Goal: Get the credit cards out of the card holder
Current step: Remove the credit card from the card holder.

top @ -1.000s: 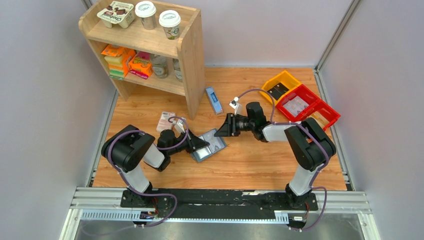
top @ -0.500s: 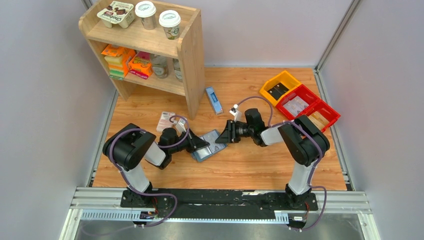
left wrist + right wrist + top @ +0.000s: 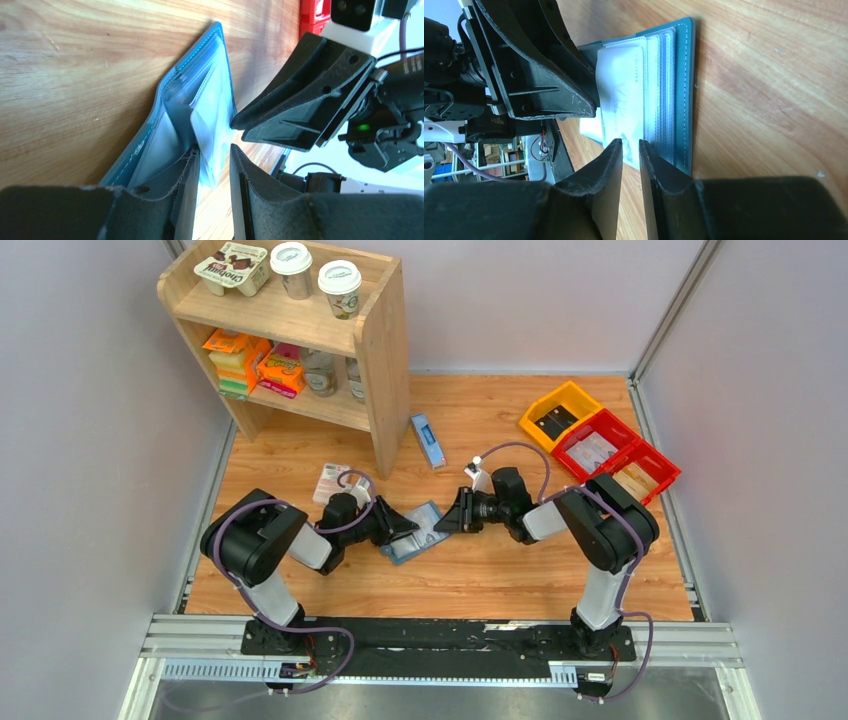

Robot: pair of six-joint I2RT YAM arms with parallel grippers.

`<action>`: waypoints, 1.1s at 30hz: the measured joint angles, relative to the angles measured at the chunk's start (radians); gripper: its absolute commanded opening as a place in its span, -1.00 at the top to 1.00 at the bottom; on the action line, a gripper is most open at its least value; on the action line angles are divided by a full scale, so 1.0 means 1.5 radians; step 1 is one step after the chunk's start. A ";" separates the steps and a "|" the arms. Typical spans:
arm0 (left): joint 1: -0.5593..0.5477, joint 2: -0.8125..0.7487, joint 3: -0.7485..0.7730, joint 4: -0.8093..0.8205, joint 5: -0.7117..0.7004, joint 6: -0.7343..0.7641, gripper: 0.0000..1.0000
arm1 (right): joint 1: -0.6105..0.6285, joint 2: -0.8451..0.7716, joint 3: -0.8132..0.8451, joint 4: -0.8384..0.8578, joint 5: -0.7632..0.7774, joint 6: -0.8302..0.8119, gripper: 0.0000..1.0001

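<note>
Facing each other low over the table (image 3: 520, 565), both grippers sit at the card holder (image 3: 418, 536), which lies opened flat on the wood between them. Left gripper (image 3: 214, 150) is at the card holder's left edge. Its jaws are parted and a pale clear sleeve (image 3: 210, 125) from the holder sticks into the gap, with nothing visibly pinched. Right gripper (image 3: 629, 145) is at the card holder's right edge, jaws almost together. Its tips are at the edge of a white card (image 3: 621, 95) lying on top of the stacked sleeves. Can't tell if that card is clamped or only touched. The two grippers are nearly tip to tip over the holder. Near the card holder, left and behind: a pink-and-white pack (image 3: 331, 481), flat. Behind the card holder: a blue-and-white box (image 3: 428, 440), then a wooden shelf (image 3: 385, 360). Well apart from the card holder, right and behind: a yellow bin (image 3: 560, 412) and red bins (image 3: 600, 448) side by side.
</note>
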 measured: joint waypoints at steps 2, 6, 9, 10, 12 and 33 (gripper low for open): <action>-0.002 -0.001 0.001 -0.002 -0.009 -0.013 0.25 | 0.005 -0.002 -0.005 0.008 0.010 0.008 0.49; -0.012 -0.002 0.001 0.002 -0.037 -0.042 0.39 | 0.015 -0.008 -0.015 0.018 0.033 0.022 0.51; -0.023 -0.002 0.000 0.018 -0.062 -0.068 0.49 | 0.018 -0.012 -0.026 0.029 0.050 0.036 0.51; -0.026 -0.001 0.000 0.027 -0.070 -0.077 0.57 | 0.018 -0.013 -0.030 0.034 0.055 0.041 0.51; -0.031 0.005 0.000 0.048 -0.084 -0.091 0.71 | 0.018 -0.014 -0.036 0.044 0.062 0.051 0.51; -0.081 0.125 0.034 0.178 -0.109 -0.143 0.42 | 0.017 -0.016 -0.043 0.054 0.077 0.068 0.47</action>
